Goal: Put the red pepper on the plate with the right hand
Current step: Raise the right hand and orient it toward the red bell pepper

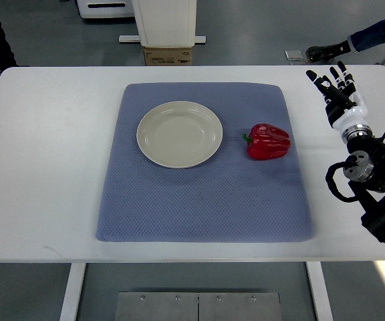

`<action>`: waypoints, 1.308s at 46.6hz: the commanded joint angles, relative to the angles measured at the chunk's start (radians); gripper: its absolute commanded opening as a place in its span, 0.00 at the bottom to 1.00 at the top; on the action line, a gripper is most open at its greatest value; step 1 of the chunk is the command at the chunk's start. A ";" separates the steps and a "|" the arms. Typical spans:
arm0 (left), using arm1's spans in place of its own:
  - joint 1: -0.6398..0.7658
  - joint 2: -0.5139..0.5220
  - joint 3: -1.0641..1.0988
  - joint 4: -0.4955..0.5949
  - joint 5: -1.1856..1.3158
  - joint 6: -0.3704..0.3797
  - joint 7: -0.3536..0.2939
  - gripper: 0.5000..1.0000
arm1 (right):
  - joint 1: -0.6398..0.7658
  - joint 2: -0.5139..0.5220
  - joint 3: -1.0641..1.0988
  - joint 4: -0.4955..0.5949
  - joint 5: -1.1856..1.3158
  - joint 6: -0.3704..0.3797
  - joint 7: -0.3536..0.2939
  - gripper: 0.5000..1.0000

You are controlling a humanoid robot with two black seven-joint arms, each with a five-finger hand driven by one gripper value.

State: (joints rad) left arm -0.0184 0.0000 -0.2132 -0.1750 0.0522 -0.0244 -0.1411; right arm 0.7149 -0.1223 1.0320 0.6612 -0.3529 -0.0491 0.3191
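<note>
A red pepper (269, 142) lies on its side on the right part of a blue-grey mat (199, 200), green stem pointing left. A cream plate (179, 134), bare, sits on the mat to the pepper's left, a small gap between them. My right hand (337, 87) hovers over the white table's right side, well to the right of the pepper and apart from it. Its fingers (331, 79) are spread and straight, pointing away from me, holding nothing. The left arm does not show.
The white table (45, 167) extends beyond the mat on all sides. Behind its far edge stand a cardboard box (168, 55) and a white machine base. A person's leg and shoe (326, 51) show at the top right, another dark leg at the top left.
</note>
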 commanded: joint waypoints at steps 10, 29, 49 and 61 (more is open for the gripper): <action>0.000 0.000 0.000 0.000 0.000 0.000 0.000 1.00 | -0.011 0.001 -0.067 0.005 0.000 0.002 0.000 1.00; 0.009 0.000 0.000 0.000 0.000 -0.002 0.000 1.00 | -0.011 0.010 -0.113 0.014 0.000 0.002 0.000 1.00; 0.009 0.000 0.000 0.000 0.000 0.000 0.000 1.00 | -0.009 0.012 -0.128 0.017 0.000 0.043 0.000 1.00; 0.009 0.000 0.000 0.000 0.000 -0.002 0.000 1.00 | -0.003 0.010 -0.138 0.024 0.000 0.043 0.000 1.00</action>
State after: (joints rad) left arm -0.0092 0.0000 -0.2132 -0.1749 0.0522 -0.0246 -0.1411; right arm 0.7102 -0.1104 0.8943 0.6857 -0.3529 -0.0060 0.3191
